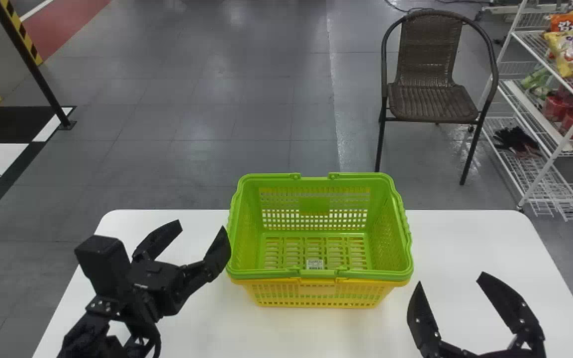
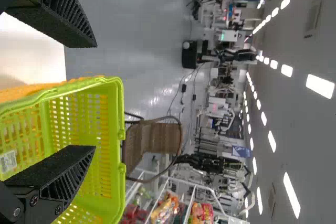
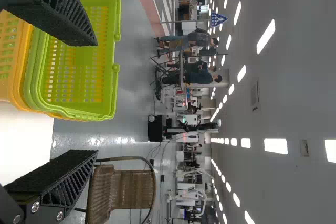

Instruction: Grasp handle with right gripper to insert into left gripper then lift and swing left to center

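basket handle lies crosswise along the green basket's near rim on the counter, leftward of the right gripper, its fingers wide and empty, like the left gripper's.

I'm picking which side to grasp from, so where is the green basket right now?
In the head view, the green basket sits mid-table, nested in a yellow one, between the left gripper and right gripper.
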Robot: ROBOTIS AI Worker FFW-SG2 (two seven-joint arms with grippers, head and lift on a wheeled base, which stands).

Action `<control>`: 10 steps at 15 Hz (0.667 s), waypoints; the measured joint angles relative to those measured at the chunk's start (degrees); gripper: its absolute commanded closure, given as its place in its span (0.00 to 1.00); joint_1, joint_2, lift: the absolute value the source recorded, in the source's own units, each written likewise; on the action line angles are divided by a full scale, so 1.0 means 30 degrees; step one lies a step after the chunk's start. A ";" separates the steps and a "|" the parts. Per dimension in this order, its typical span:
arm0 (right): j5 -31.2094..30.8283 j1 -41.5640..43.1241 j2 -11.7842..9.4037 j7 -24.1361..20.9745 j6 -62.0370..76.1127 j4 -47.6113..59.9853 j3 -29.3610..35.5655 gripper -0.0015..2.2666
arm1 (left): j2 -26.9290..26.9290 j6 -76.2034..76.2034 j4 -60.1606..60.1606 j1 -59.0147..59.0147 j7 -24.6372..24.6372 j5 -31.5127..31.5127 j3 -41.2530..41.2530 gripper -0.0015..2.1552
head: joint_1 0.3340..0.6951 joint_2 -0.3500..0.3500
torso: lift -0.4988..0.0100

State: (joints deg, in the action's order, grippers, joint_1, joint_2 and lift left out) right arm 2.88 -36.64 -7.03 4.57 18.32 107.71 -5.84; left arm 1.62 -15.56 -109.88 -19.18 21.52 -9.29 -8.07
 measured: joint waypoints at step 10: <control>0.0005 -0.0091 -0.0029 0.0000 0.0000 0.0076 0.0173 0.03 | 0.0097 -0.9101 0.5631 0.7855 0.4380 -0.1238 -0.1289 0.06 | 1.00 0.53 | 0.98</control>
State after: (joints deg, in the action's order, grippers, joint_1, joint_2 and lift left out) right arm 2.90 -36.91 -7.12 4.57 18.32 107.94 -5.32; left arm 1.91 -42.86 -92.99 4.39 34.66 -13.00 -11.94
